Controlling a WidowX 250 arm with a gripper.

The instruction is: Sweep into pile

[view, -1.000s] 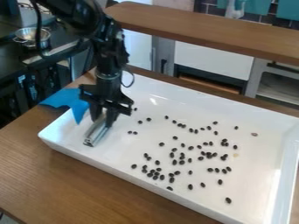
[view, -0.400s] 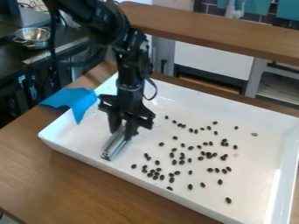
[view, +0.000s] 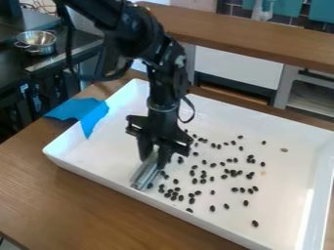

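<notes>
Wooden table [view: 78,210]; white tray [view: 98,144], dark beans [view: 212,208] scattered inside; end effector [view: 155,152] pinching silver bar [view: 144,173] beside beans.

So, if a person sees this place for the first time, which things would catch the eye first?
Probably the large white tray on the wooden counter, with many dark bean-like pieces scattered across its middle. Next, the black claw over the tray's left half, holding a silver bar beside the nearest pieces. Then the bright blue sheet at the tray's left end.
</notes>
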